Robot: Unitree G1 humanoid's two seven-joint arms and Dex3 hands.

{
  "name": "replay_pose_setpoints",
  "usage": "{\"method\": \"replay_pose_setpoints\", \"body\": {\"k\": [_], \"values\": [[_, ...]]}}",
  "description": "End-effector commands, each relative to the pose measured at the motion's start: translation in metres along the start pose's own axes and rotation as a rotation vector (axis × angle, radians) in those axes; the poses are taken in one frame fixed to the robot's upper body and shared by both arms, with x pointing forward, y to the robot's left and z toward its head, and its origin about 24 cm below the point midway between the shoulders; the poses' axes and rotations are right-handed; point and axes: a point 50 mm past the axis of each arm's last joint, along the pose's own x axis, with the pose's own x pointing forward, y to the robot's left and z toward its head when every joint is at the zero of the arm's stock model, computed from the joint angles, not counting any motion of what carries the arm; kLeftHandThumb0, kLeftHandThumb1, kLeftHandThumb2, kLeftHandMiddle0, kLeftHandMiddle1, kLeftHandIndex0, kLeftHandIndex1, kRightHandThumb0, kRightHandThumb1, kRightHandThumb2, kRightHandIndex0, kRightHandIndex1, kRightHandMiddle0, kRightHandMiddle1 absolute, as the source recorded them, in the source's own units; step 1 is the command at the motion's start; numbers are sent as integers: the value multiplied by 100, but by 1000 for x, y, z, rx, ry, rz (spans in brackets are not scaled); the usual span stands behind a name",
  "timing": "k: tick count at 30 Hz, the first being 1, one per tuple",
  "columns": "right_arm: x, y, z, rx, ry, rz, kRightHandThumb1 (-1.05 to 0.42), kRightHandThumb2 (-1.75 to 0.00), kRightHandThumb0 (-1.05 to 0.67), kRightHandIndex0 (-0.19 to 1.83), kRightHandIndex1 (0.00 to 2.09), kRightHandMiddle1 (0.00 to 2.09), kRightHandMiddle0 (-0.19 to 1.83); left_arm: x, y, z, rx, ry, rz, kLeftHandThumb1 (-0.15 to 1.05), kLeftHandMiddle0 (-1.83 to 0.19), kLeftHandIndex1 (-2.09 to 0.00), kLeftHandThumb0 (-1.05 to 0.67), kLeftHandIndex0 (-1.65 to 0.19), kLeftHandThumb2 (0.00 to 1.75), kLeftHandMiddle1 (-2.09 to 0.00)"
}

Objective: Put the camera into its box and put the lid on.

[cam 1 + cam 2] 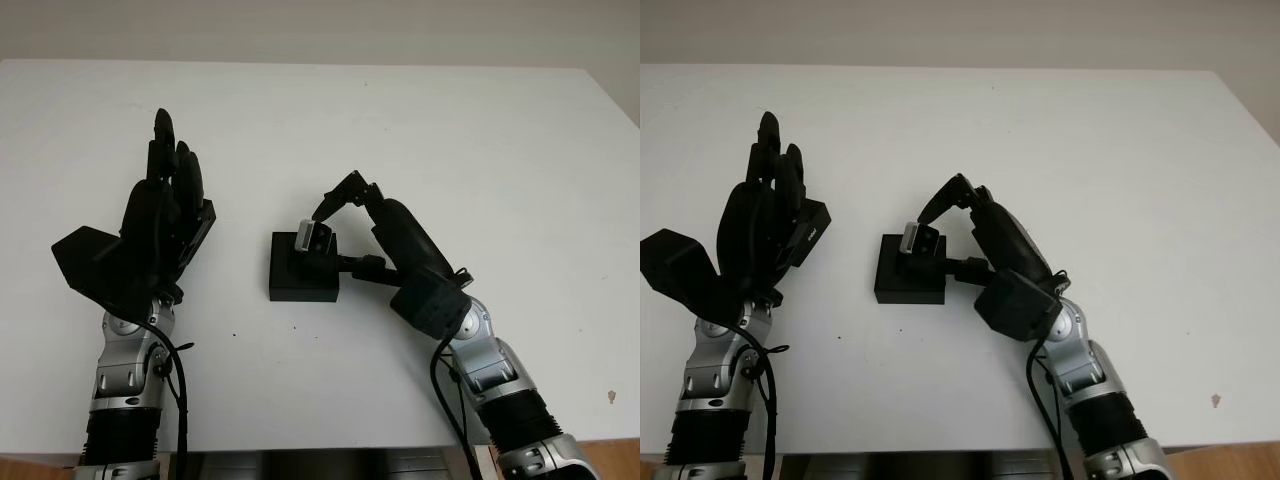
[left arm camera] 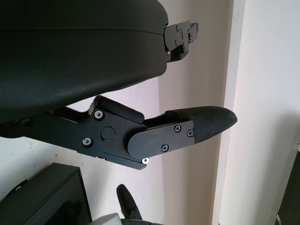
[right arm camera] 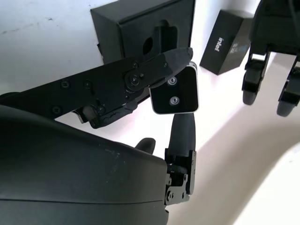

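Camera box (image 1: 303,272): black, open-topped, lying on the white surface (image 1: 470,150) near its centre. The foam insert and its cut-out recess are visible in the right wrist view.

Lid (image 3: 226,41): a black piece with white lettering lies on the surface at the box's 9 o'clock, directly beneath the left robot hand (image 1: 165,215). That hand hovers over it, holding nothing, fingers extended.

Right robot hand (image 1: 335,215): positioned at the box's 3 o'clock, fingers closed on the camera (image 3: 174,93).

Camera: a small silver unit with a dark face, held tilted just above the far edge of the box, not yet seated.

Assessment: the insertion step is in hand; the lid step has not begun. The next move appears to call for aligning the camera with the recess, lowering it until seated, then releasing. The left robot hand would then need to grasp the lid and carry it toward 3 o'clock onto the box.
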Motion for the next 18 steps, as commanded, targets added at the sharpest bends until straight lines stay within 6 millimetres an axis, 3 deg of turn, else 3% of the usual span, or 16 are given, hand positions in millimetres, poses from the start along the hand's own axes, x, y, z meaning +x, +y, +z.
{"method": "replay_pose_setpoints", "body": {"k": [1,18], "values": [[3,-10,10,5,-12,14,-102,-5,-40,-5,95,175,24,1,-1,2,1,-13,-6,105,19,0,-77,19,63,0],[12,-20,16,194,179,182,-95,-5,-44,4,93,167,39,1,-2,1,-6,-10,-2,105,19,0,-77,19,63,0]]}}
